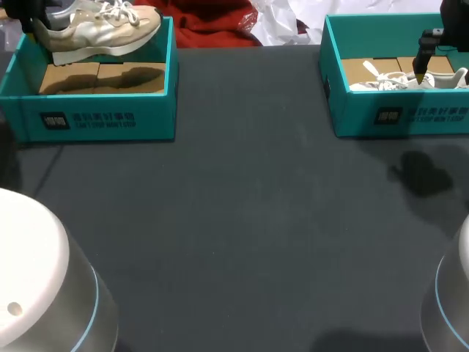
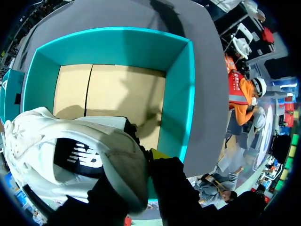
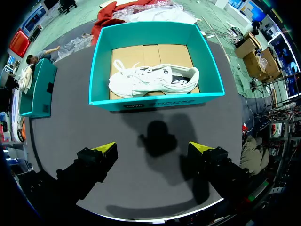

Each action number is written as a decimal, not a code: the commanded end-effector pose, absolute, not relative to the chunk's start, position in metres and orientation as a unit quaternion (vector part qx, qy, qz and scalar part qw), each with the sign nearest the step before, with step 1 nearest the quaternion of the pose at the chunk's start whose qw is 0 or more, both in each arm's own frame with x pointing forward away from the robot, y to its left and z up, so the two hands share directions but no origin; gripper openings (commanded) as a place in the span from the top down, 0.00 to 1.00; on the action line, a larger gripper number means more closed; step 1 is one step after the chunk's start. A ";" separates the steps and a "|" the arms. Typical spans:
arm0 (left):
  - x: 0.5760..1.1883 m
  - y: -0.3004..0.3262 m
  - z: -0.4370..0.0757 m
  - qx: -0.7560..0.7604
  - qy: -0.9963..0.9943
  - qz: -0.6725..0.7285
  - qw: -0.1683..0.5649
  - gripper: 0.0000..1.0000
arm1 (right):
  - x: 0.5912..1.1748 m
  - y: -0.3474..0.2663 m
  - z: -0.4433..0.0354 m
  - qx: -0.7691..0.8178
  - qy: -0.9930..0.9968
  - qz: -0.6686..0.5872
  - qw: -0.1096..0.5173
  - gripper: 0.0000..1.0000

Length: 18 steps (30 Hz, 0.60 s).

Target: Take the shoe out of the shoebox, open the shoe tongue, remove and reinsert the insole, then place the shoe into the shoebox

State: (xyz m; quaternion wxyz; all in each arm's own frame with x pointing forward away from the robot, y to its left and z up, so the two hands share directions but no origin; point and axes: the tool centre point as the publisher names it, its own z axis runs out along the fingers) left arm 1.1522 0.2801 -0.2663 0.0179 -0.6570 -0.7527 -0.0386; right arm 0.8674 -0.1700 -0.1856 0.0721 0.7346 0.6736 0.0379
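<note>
A beige and white shoe (image 1: 99,29) hangs over the left teal shoebox (image 1: 95,117), which lies at the table's far left. My left gripper (image 1: 31,18) is shut on the shoe's heel. In the left wrist view one yellow fingertip (image 2: 160,154) shows outside the heel collar of the shoe (image 2: 70,155). The other finger is hidden inside the shoe, above the box's cardboard floor (image 2: 113,94). A second white shoe (image 3: 153,80) stands on its sole in the right teal shoebox (image 3: 155,101). My right gripper (image 3: 153,148) is open, high above the table in front of that box.
Bare dark grey table top (image 1: 249,205) spreads between the two boxes. The right gripper's shadow (image 3: 157,139) falls on it near the right box. The arms' pale bases (image 1: 37,286) rise at the near corners. Red cloth (image 1: 212,22) lies at the far edge.
</note>
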 end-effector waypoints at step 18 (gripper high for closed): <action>1.093 0.240 -0.140 -0.677 -0.733 -0.061 -0.002 1.00 | 0.867 -0.170 -0.186 0.735 0.674 0.039 0.072 0.00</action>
